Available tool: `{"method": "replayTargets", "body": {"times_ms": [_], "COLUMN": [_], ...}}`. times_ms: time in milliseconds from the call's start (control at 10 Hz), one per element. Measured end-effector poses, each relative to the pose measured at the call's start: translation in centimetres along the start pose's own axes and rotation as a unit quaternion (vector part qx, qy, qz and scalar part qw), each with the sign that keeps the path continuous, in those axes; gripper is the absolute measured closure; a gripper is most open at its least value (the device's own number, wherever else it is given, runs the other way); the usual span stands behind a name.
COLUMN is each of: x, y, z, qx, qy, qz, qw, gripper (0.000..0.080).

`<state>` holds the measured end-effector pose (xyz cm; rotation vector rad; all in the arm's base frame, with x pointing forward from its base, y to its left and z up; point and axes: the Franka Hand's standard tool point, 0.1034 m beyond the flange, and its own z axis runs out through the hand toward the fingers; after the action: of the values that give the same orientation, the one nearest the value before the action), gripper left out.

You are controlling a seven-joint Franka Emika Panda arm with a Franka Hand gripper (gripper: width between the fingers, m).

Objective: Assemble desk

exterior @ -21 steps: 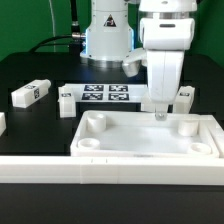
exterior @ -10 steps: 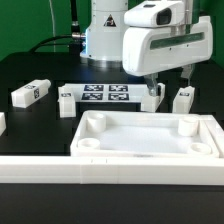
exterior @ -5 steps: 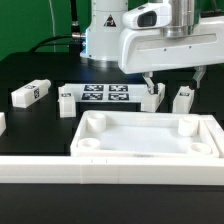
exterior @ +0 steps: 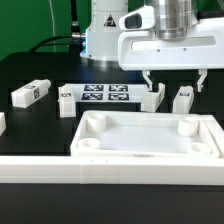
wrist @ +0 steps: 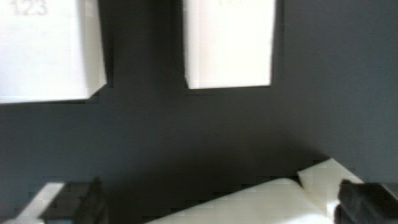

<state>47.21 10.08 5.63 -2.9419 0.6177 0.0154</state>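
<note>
The white rimmed tabletop lies at the front, with round sockets in its corners. Two leg blocks stand just behind its far edge, one near the middle and one toward the exterior view's right. Two more legs lie at the left. My gripper hangs wide open and empty above the tabletop's far right edge, in front of the two far legs. In the wrist view one white leg block shows between my spread fingers.
The marker board lies between the legs behind the tabletop. A long white border bar runs along the front. A white piece shows at the left edge. The robot base stands at the back.
The gripper has risen a little and turned broadside, its fingers still spread wide. The parts on the table have not moved.
</note>
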Motion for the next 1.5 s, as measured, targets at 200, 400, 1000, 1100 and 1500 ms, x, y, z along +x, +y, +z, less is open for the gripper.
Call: {"method": "replayTargets", "body": {"times_ms": [200, 400, 1000, 1100, 1500], "x": [-0.1, -1.2, -1.9, -2.3, -3.1], "y": [-0.1, -0.5, 0.4, 0.4, 0.2], "z": [0.0, 0.6, 0.8, 1.0, 1.3], "qx": [0.001, -0.003, -0.022, -0.025, -0.037], "qy": [0.0, -0.006, -0.121, -0.151, -0.262], "qz": [0.029, 0.004, -0.038, -0.044, -0.05], "qw": [1.0, 1.0, 0.992, 0.987, 0.963], "gripper": [0.015, 0.015, 0.015, 0.015, 0.015]}}
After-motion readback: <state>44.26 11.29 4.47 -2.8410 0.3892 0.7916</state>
